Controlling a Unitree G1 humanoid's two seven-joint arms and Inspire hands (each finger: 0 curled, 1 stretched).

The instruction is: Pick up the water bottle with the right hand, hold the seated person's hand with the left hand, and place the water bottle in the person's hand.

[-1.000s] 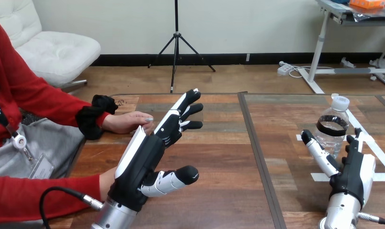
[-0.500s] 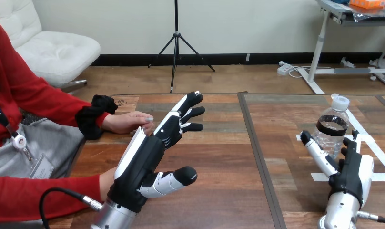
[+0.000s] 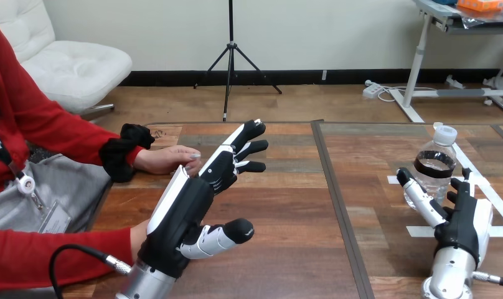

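I see the water bottle [image 3: 433, 163] standing upright on the table [image 3: 299, 249], far right. My right hand [image 3: 464, 215] sits just before the bottle; I can't tell whether they touch. Well left of the bottle is my left hand [image 3: 187, 212]. Farther left of the bottle, the person's hand [image 3: 168, 159] rests on the table.

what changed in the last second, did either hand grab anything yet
Very little. The right hand slid slightly toward the view's right and is open, with the water bottle just beyond its thumb and fingers; nothing has been gripped. The left hand barely moved, also open. The bottle and the person's farther hand, resting on the table, stayed put.
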